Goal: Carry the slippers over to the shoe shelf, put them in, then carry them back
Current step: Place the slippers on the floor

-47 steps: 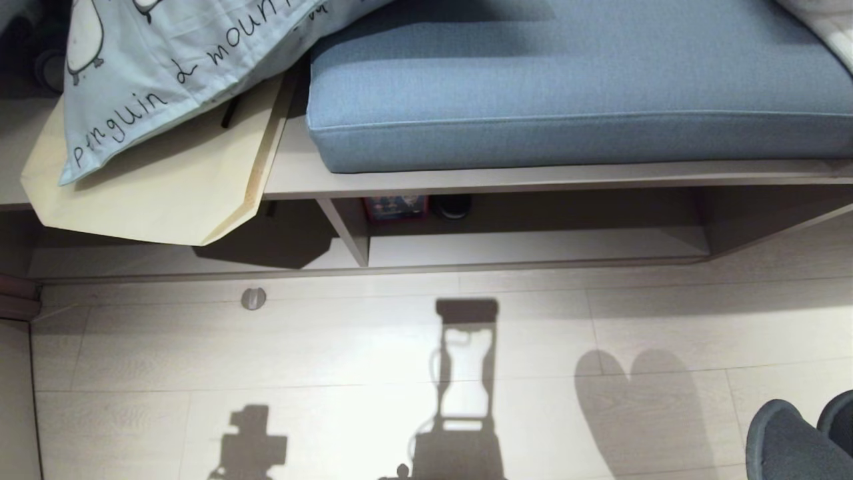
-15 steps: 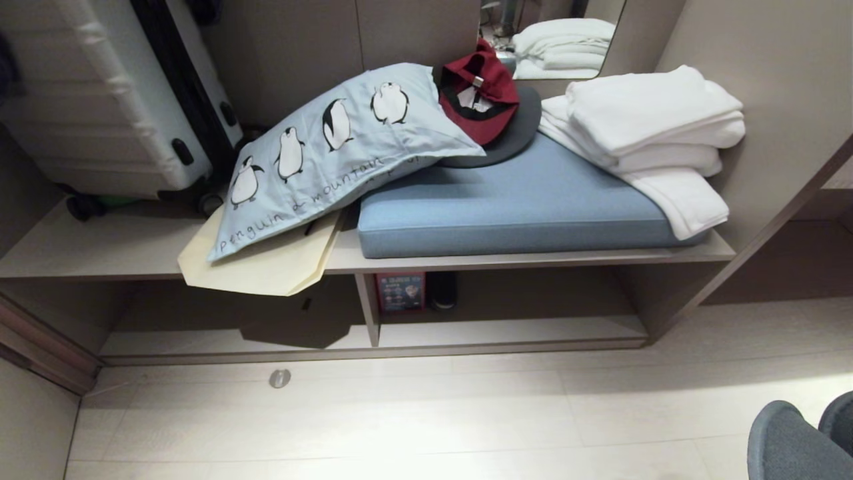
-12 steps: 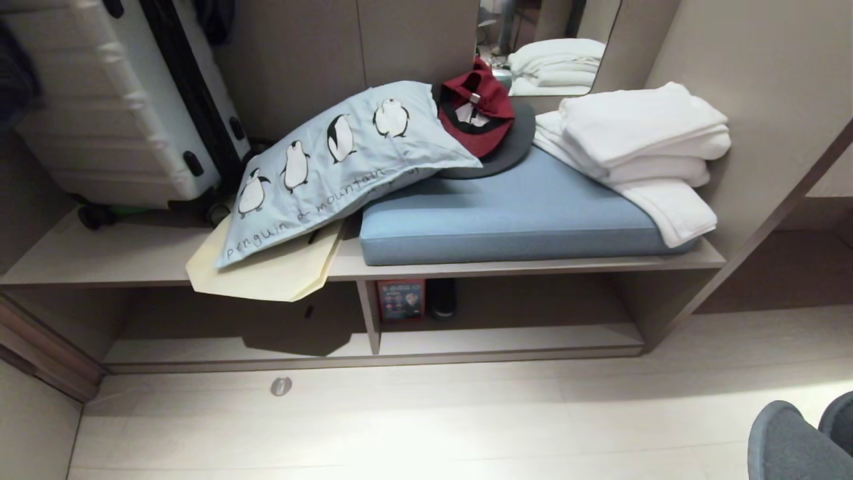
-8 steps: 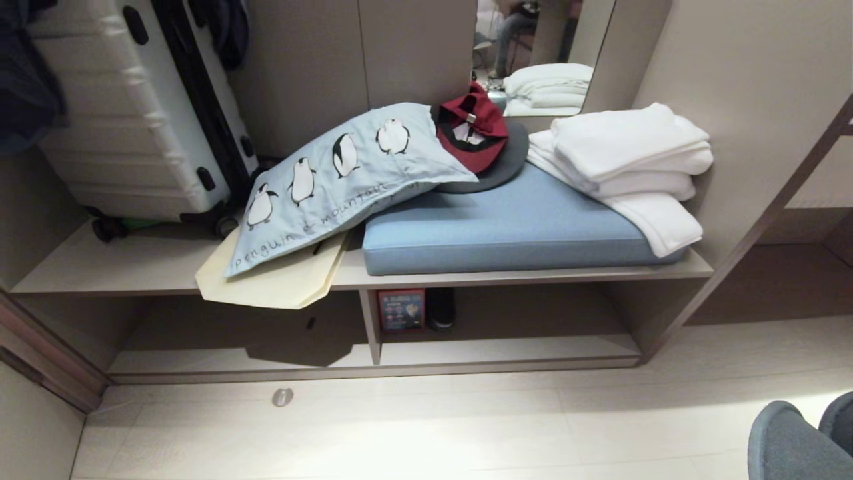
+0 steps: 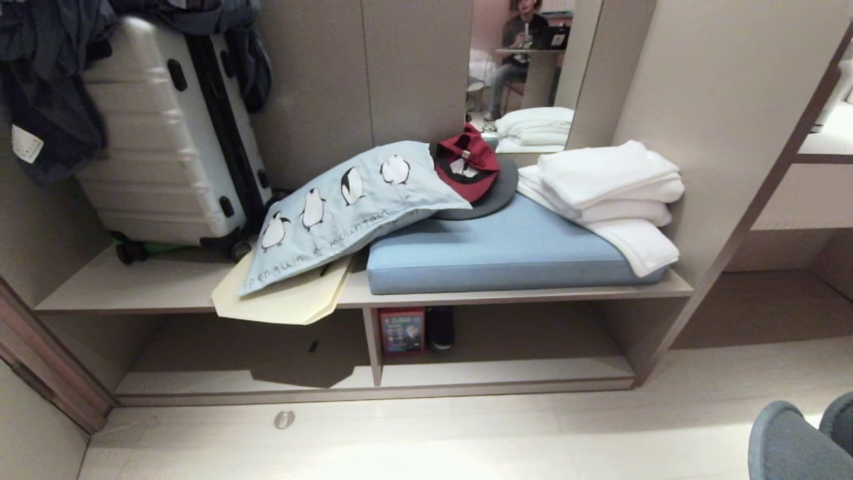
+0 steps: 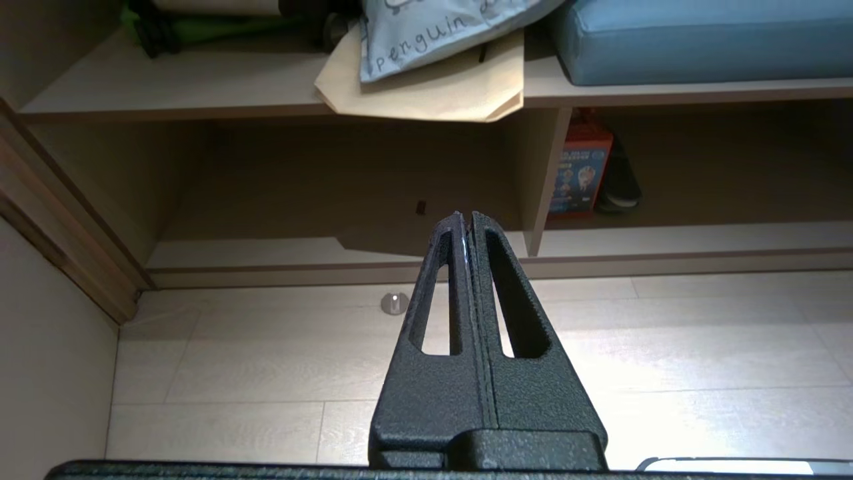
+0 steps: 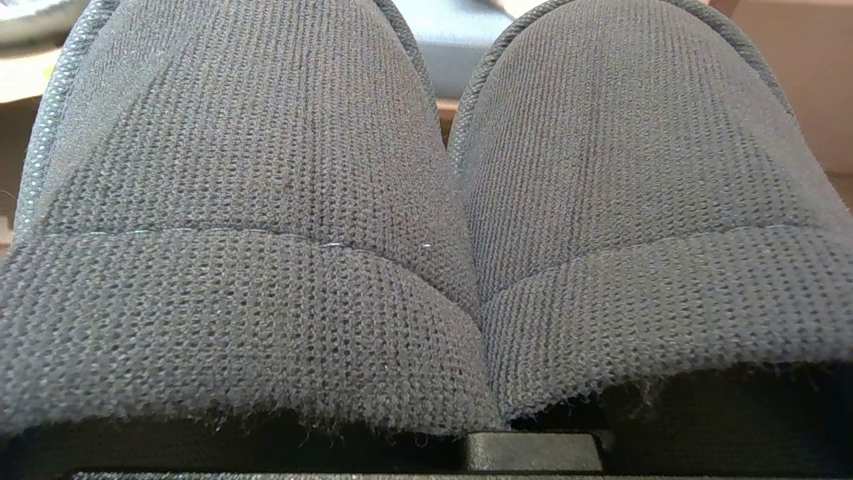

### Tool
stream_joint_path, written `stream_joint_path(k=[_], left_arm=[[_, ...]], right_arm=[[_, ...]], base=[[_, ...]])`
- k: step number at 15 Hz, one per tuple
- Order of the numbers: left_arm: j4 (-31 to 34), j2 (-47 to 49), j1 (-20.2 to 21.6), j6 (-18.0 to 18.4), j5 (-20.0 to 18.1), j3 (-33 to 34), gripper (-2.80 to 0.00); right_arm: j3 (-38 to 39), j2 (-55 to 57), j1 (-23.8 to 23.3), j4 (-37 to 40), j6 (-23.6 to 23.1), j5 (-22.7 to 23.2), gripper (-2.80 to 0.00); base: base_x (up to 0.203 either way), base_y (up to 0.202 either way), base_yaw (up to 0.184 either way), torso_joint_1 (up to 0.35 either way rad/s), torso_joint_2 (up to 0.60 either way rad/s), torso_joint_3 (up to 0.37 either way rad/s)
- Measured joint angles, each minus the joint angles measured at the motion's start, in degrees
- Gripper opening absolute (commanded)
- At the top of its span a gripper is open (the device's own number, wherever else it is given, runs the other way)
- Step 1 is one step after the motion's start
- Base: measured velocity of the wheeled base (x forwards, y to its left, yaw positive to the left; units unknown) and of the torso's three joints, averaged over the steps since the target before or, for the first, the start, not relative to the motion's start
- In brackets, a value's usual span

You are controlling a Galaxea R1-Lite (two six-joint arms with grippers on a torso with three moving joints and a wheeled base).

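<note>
With the right gripper closed on the slippers [image 7: 426,220] side by side, well short of the shoe shelf [image 5: 506,370], and the left gripper [image 6: 466,220] closed and empty, the soft pair may catch the shelf's front edge on insertion.

the slippers [image 7: 426,220], a matching pair in dark grey knitted fabric with rounded closed toes, are seen side by side and touching, toes pointing away from the right wrist camera. the shoe shelf [image 5: 506,370], a low pale laminate cubby with an upright divider, is set beneath the bench at floor level, well apart from the pair.
</note>
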State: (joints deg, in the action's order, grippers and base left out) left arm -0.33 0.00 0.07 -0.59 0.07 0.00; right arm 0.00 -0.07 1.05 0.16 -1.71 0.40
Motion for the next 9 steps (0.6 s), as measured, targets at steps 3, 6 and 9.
stream_joint_path(k=[3,6,9], left_arm=[[0.00,0.00,0.00,0.00,0.00,0.00,-2.80],[0.00,0.00,0.00,0.00,0.00,0.00,-2.80],[0.01,0.00,0.00,0.00,0.00,0.00,-2.80]], right_arm=[[0.00,0.00,0.00,0.03,0.00,0.01,-2.80],[0.00,0.00,0.00,0.00,0.02,0.01,-2.80],[0.00,0.00,0.02,0.02,0.02,0.01,-2.80]], base=[[0.000,0.000,0.000,0.003,0.00,0.196],[0.000,0.000,0.000,0.001,0.00,0.201],[0.000,0.000,0.000,0.000,0.00,0.201]])
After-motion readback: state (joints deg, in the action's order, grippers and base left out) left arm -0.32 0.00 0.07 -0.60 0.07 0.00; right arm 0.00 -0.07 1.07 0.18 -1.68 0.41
